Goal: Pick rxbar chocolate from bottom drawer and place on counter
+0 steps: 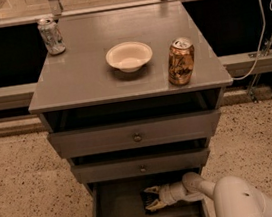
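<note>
A grey cabinet with three drawers is seen from above and in front. Its flat grey counter (85, 72) forms the top of the cabinet. At the cabinet's base, the deep grey bottom drawer (117, 211) is pulled out, and its flat floor is exposed.

The small black wrapped rxbar chocolate (145, 197) lies inside this drawer, near the middle of the floor and towards the cabinet's right side. The cream-tipped two-finger gripper (149, 200) is reached into the same drawer from the cabinet's right side and is set directly at the bar. Whether the gripper is closed on the bar or only set around it cannot be told. The rounded white robot arm (240, 202) is seen at the cabinet's lower right corner.

On the cabinet's top, a shallow cream bowl (129, 56) is placed near the centre. A gold-brown drinks can (180, 61) is stood upright near the front right corner, and a silver-white drinks can (51, 36) is stood upright at the back left corner. Above the open drawer, the cabinet's upper knobbed drawer (136, 133) and middle knobbed drawer (142, 166) are both pushed in. The cabinet is stood on a speckled beige floor (26, 186).
</note>
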